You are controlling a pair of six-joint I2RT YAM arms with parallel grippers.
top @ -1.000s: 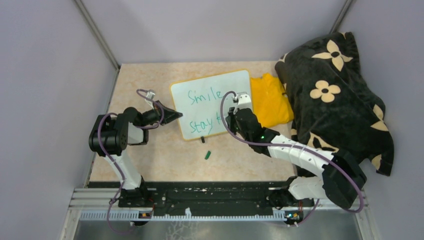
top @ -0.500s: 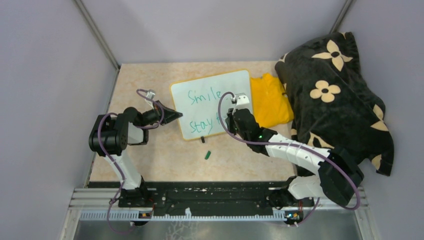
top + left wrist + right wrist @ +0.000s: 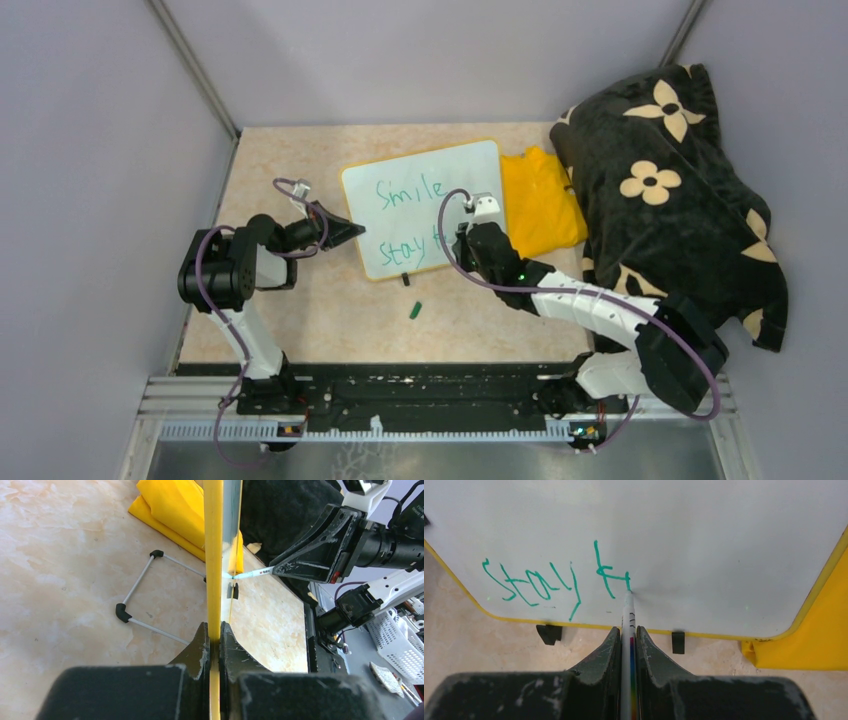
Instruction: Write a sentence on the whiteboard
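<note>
The whiteboard (image 3: pixel 425 185), white with a thin yellow frame, stands tilted mid-table. Green lettering (image 3: pixel 408 190) reads "Smile" above "Stay" plus a partly formed letter (image 3: pixel 606 575). My left gripper (image 3: pixel 214 630) is shut on the board's yellow left edge (image 3: pixel 213 555) and holds it. My right gripper (image 3: pixel 628 632) is shut on a white marker (image 3: pixel 628 617). The marker's tip touches the board at the end of the stroke right of "Stay". In the top view the right gripper (image 3: pixel 468 232) covers the end of the second line.
A green marker cap (image 3: pixel 414 310) lies on the table in front of the board. A folded yellow cloth (image 3: pixel 540 200) lies right of the board. A black flowered blanket (image 3: pixel 670 180) fills the right side. The board's wire stand (image 3: pixel 145 595) rests behind it.
My right gripper has shifted slightly left and toward me along the lower line with the marker. The left arm and the board have not moved.
</note>
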